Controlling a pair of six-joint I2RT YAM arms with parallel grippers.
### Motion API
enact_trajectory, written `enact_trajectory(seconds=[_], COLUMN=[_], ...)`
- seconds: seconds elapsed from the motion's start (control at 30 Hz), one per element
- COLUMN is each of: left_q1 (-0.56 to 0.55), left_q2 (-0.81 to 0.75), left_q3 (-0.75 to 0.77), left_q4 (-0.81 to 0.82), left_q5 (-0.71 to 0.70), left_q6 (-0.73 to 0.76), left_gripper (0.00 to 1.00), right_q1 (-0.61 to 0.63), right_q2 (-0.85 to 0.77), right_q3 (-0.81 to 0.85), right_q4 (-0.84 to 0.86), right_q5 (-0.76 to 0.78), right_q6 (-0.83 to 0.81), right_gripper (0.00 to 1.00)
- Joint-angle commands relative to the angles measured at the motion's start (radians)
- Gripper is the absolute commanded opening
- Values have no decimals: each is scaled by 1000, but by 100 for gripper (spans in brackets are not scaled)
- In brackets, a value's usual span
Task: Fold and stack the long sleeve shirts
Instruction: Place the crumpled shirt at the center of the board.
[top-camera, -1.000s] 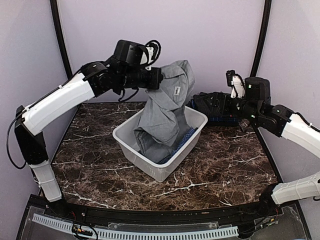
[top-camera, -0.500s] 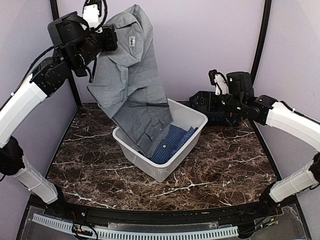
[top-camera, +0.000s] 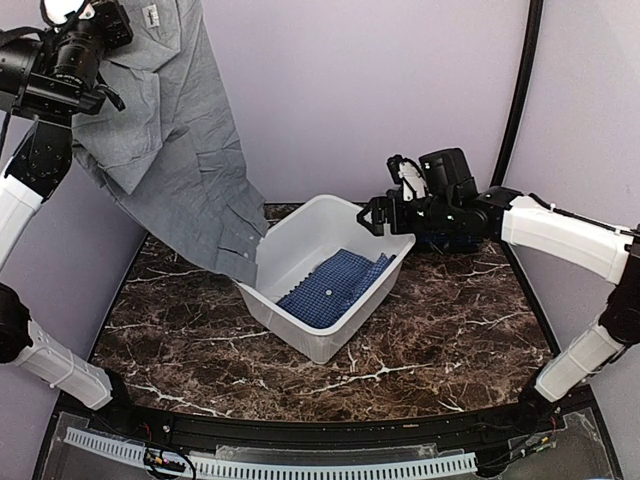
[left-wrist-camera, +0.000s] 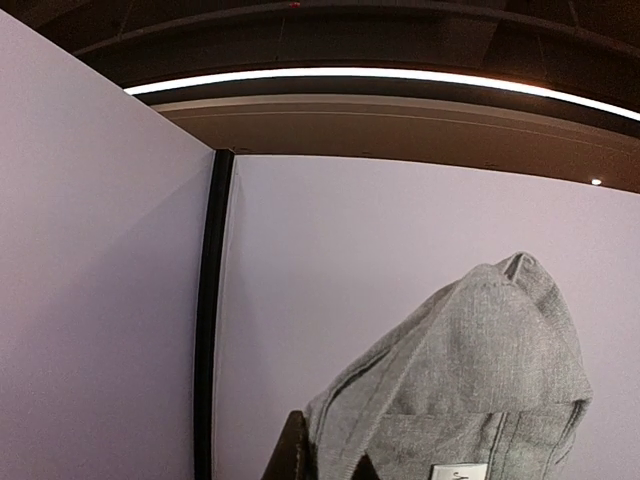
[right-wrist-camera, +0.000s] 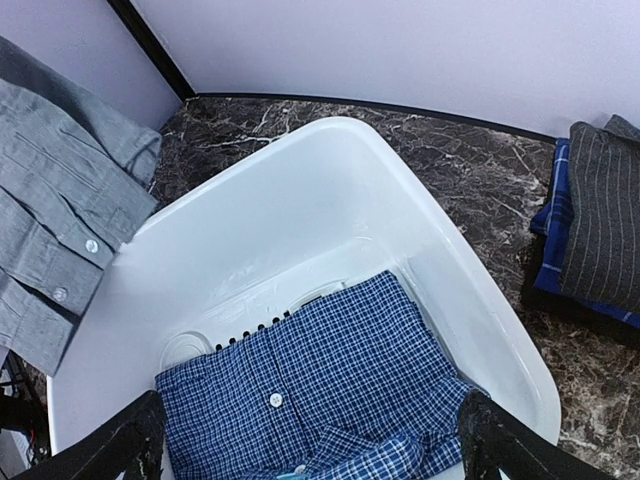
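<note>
Early: your L claw (top-camera: 116, 30) holds grey shirt (top-camera: 180, 170), far-left corner; R claw (top-camera: 371, 216) wide; blue shirt (top-camera: 330, 285) unfolded in tub (top-camera: 300, 338).

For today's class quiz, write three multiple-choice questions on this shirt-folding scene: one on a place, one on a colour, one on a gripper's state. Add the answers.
1. Where is the blue checked shirt? A on the table; B in the white tub; C on a shelf.
2. What colour is the held-up shirt in the left gripper? A grey; B red; C white.
3. How is the right gripper? A shut on cloth; B open and empty; C out of view.
Answers: 1 B, it lies on the tub's bottom. 2 A, plain grey cloth hangs from it. 3 B, its fingers stand wide apart above the tub.
</note>
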Motion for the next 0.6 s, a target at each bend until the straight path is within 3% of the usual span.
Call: enact_trajectory(seconds=[0.0, 0.2, 0.3, 0.37, 0.4, 0.43, 0.47, 0.5, 0.53, 0.57], left_q1=[2, 2, 9, 56, 79, 145, 182, 263, 301, 360], left_q2=[-10, 2, 9, 23, 29, 40, 45, 52, 54, 60], left_q3=[74, 95, 52, 13, 0, -3, -15, -30, -81, -111], left_q4=[182, 214, 151, -14, -93, -302, -415, -579, -636, -708], left_q5=[24, 50, 45, 20, 19, 43, 74, 151, 190, 264], left_q6=[169, 229, 174, 61, -95, -193, -417, -514, -687, -751], left_gripper=[0, 0, 0, 0, 0, 0, 0, 0, 0, 0], right_q1=[9, 27, 53, 72, 84, 93, 100, 106, 113, 120], right_q2=[30, 86, 128, 175, 198, 220, 246, 270, 293, 314], right_q3=[33, 84, 128, 179, 210, 241, 273, 304, 342, 365], right_q4=[13, -17, -43, -73, -91, -109, -129, -149, -166, -181], right_q5=[-27, -28, -12, -1, 12, 23, 31, 32, 31, 33], right_q6=[0, -2, -6, -8, -10, -10, -7, -6, -7, -7], right_gripper=[99, 99, 99, 99, 99, 99, 99, 99, 99, 99])
